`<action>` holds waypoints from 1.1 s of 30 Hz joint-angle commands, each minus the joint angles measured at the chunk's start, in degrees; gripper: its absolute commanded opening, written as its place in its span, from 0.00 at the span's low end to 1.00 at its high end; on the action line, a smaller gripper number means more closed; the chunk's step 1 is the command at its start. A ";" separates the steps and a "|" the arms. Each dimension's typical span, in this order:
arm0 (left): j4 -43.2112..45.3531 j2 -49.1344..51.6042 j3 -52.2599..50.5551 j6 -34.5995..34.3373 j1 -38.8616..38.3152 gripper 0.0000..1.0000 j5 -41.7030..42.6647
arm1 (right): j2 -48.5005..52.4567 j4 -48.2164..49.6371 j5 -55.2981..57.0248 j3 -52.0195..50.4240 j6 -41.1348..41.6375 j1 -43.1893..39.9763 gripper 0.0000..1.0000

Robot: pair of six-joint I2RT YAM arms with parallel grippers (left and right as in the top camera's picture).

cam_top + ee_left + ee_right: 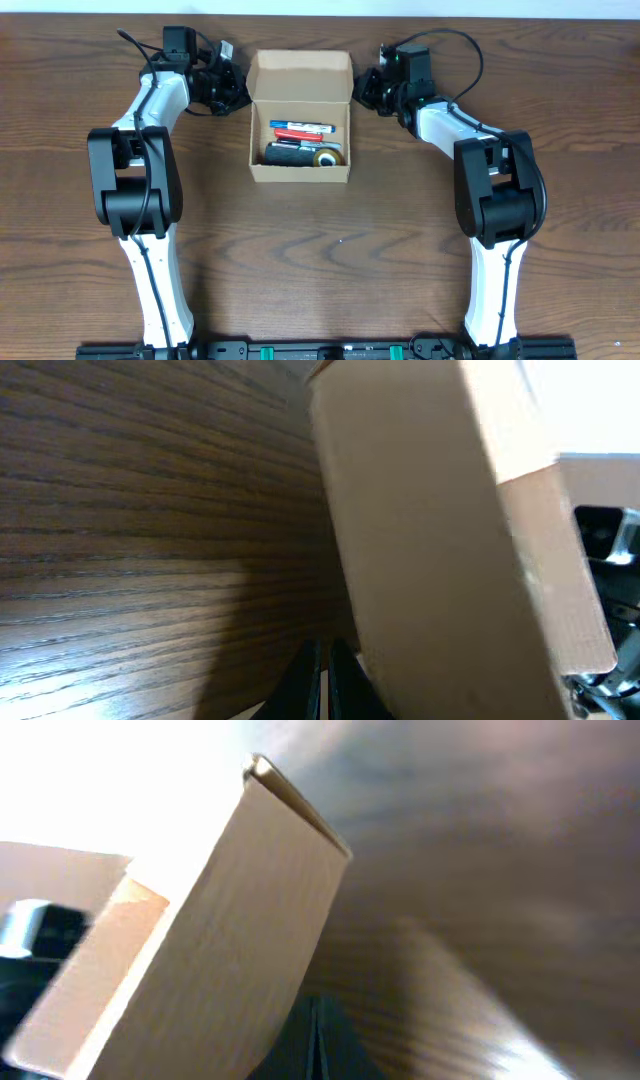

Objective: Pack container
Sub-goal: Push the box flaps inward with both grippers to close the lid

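left gripper [236,88] and right gripper [363,88] closed, flanking container [300,118]

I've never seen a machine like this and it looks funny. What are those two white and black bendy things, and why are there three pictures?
Those are two robot arms sitting at a wooden table. Each arm ends in a gripper, a pincher with two fingers. The big picture is taken from a camera above the table. The other two come from small cameras on the arms' wrists, so everything looks very close and tilted.

In the middle stands the container, a little cardboard box with its lid flap open. Inside are some marker pens and a dark roll-shaped thing.

The left gripper is beside one side of the box, and the right gripper is beside the other. Both are pinched shut and hold nothing.
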 commanded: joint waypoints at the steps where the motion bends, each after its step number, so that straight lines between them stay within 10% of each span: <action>1: 1.27 0.24 1.62 -0.55 0.20 0.06 3.48 | 0.33 2.58 -5.46 0.07 0.57 0.04 0.01; 33: 22.58 -7.91 1.68 -4.39 4.39 0.06 23.30 | 0.26 11.58 -29.53 7.72 -6.75 -2.54 0.02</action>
